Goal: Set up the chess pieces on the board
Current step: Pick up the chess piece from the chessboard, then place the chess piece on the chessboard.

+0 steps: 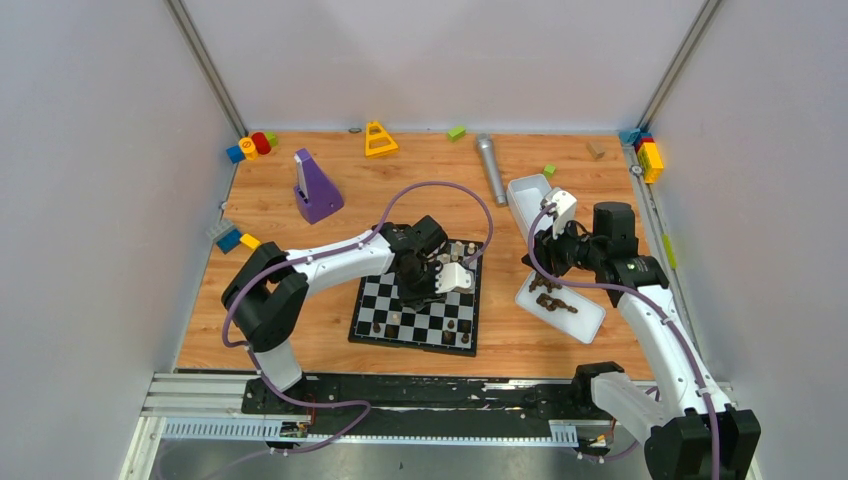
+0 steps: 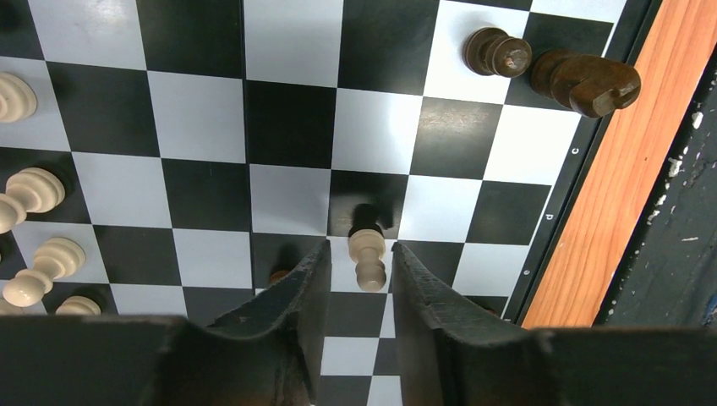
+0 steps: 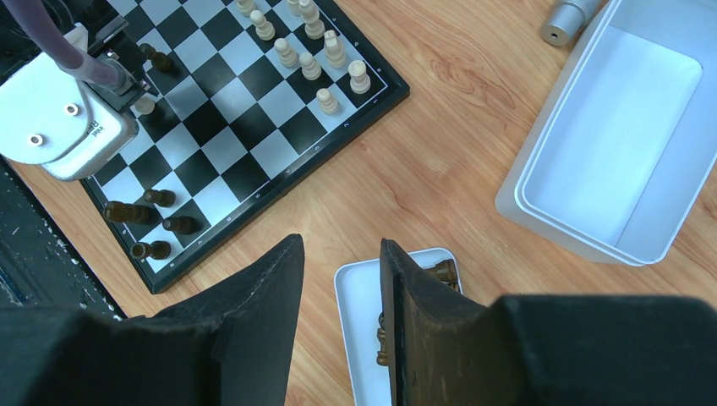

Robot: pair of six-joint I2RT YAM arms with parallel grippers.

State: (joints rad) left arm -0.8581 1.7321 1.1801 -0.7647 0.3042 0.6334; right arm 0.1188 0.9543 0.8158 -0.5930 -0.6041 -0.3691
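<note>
While my left hand [image 2: 361, 247] is hanging low over the board [image 2: 287, 118], its two fingers are standing partly open on either side of a cream pawn [image 2: 369, 258]. A sliver of light square is showing between the pawn and each finger, so I am not gripping it. The pawn is standing upright on a light square a little in from the board's near border. Two dark pieces [image 2: 497, 52] are sitting at that border, and other cream pieces [image 2: 32, 190] are further in toward the far side. The board itself is lying flat on the counter [image 1: 520, 355] in front of my left arm.

My right hand [image 3: 341, 249] is hovering off to the right, fingers apart and empty, above the small white tray [image 3: 355, 304] where more dark chessmen [image 3: 444, 271] are lying.

I am judging the step in hand to be the picking up of this pawn. I am aiming to close both fingers evenly on it and to rise straight up rather than sweep sideways (the finger on the border side looks the closer, and a brush from it would topple so light a piece). I am also checking that the base is sitting inside its square and not across a line. I am planning to close slowly and low on the stem, centred. I will then lift above the neighbours' heads before travelling.
</note>
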